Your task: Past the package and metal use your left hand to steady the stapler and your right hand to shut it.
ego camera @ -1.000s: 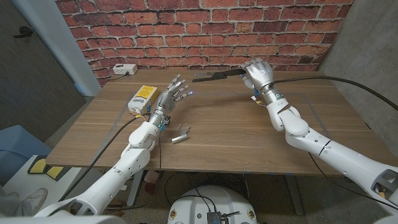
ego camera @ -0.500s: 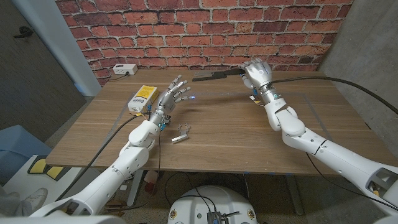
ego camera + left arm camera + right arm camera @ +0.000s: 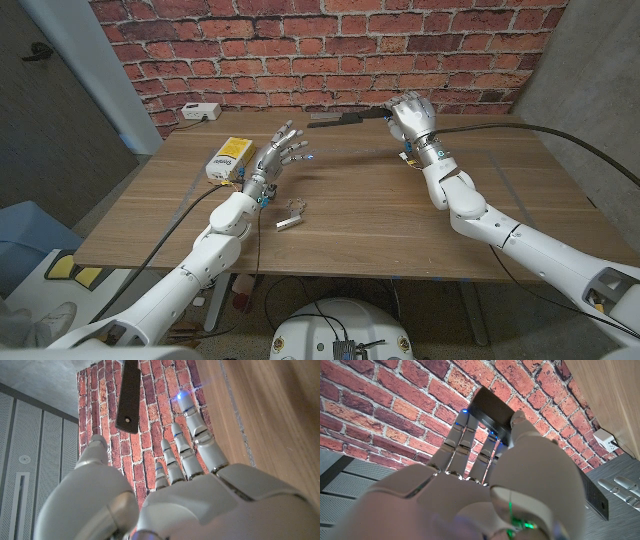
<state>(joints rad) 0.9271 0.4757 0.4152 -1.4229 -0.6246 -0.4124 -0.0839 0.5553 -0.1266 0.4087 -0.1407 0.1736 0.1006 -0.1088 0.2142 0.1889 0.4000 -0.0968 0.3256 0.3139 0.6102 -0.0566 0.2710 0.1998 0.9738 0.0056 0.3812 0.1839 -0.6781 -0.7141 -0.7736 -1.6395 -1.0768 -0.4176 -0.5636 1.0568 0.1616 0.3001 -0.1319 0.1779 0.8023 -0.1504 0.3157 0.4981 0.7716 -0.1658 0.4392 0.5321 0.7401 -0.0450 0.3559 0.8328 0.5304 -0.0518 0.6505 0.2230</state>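
Observation:
A long black stapler (image 3: 345, 119) hangs in the air over the table's far edge, in front of the brick wall. My right hand (image 3: 410, 114) grips its right end, fingers wrapped around it. The stapler (image 3: 492, 411) crosses my right hand (image 3: 485, 490) in the right wrist view. My left hand (image 3: 284, 152) is raised over the table, fingers spread, holding nothing, a short way left of the stapler's free end. In the left wrist view the stapler (image 3: 129, 395) hangs beyond the spread fingers of my left hand (image 3: 190, 500). I cannot tell whether the stapler is shut.
A yellow package (image 3: 228, 158) lies on the wooden table (image 3: 380, 215) just left of my left hand. A small metal piece (image 3: 290, 218) lies nearer the front, below that hand. A white box (image 3: 200, 111) sits at the far left corner by the wall.
My right hand has carried the stapler slightly to the left. My left hand has edged a little to the right, still spread.

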